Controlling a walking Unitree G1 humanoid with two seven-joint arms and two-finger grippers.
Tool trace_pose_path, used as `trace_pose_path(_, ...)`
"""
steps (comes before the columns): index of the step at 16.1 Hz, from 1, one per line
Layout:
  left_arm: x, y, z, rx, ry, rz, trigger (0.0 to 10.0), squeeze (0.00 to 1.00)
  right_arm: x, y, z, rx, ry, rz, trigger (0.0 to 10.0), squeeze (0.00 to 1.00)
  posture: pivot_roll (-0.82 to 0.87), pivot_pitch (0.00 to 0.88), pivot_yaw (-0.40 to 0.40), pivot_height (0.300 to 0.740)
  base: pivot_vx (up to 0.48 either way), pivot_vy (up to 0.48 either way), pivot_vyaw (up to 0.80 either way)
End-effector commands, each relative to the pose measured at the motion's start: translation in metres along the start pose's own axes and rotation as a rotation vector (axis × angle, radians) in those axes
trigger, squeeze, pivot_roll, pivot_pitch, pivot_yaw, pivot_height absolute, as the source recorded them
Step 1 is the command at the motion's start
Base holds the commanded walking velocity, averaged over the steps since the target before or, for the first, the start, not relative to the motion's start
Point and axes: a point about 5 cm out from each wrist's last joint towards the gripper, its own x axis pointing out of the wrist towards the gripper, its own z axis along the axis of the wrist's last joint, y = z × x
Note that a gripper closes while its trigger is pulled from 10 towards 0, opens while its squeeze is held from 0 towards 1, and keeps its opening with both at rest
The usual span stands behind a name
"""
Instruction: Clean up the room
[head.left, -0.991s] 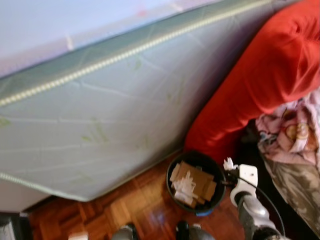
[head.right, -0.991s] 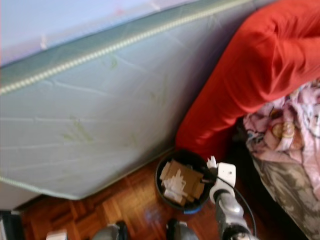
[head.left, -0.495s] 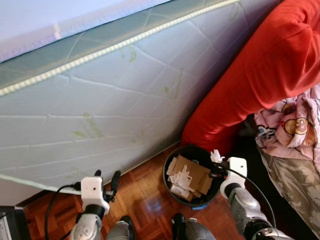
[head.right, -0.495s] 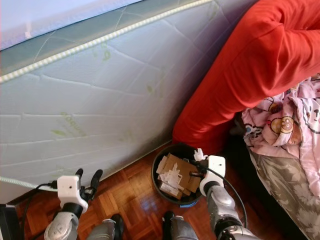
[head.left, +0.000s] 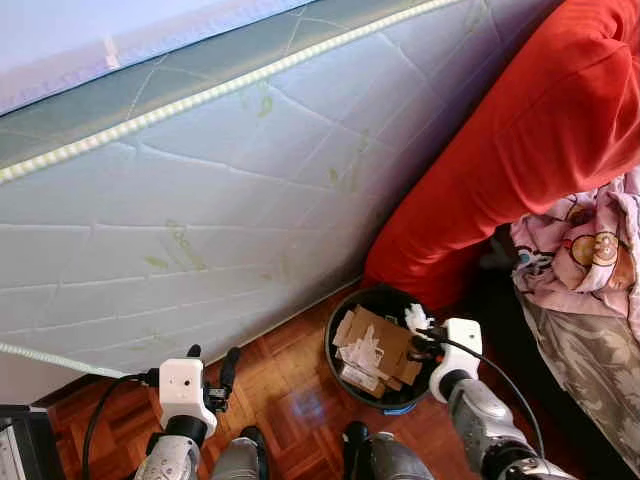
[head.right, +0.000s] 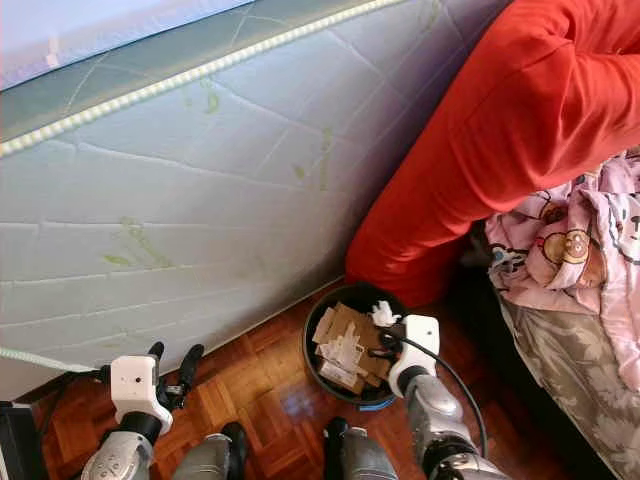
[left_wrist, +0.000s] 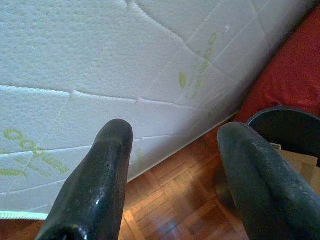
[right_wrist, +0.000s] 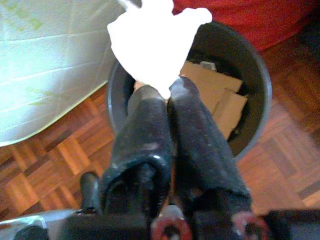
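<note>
Ideally the right gripper — pinched tight on a white crumpled tissue — parts its fingers only once the tissue hangs squarely over the black bin, low centre of the frame. Its forearm rises from the lower right. At lower left, the left gripper gapes empty.

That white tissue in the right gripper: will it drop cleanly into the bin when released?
The white tissue, crumpled, looks light and floppy, so it may cling or drift. The right gripper holds it over the black bin, so it probably lands on the cardboard.
</note>
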Motion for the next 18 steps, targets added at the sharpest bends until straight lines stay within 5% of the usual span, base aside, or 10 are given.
trace_pose_path(1,-0.0083,-0.0006,-0.0088,-0.008,0.050,0.005,10.0,0.00,-0.0045,-0.0022,-0.0145,0.013,0.052,-0.005,10.0,0.93,0.25,0.382,-0.068,0.738,0.000,0.000,0.00)
trace_pose_path(2,-0.0084,-0.0008,-0.0085,-0.008,0.052,0.005,10.0,0.00,-0.0044,-0.0019,-0.0147,0.009,0.053,-0.005,10.0,1.00,0.25,0.384,-0.068,0.738,0.000,0.000,0.00)
trace_pose_path(15,-0.0074,-0.0066,-0.0091,-0.027,0.091,0.021,10.0,0.00,-0.0043,0.0015,-0.0183,-0.026,0.087,0.022,10.0,1.00,0.25,0.377,-0.096,0.738,0.000,0.000,0.00)
trace_pose_path(16,-0.0071,-0.0071,-0.0102,-0.028,0.096,0.022,10.0,0.00,-0.0049,0.0006,-0.0192,-0.032,0.091,0.019,10.0,0.00,0.25,0.372,-0.099,0.738,0.000,0.000,0.00)
trace_pose_path(18,-0.0051,-0.0063,-0.0163,-0.035,0.122,0.025,10.0,0.00,-0.0077,-0.0059,-0.0214,-0.049,0.092,-0.015,10.0,0.00,0.24,0.343,-0.102,0.738,0.000,0.000,0.00)
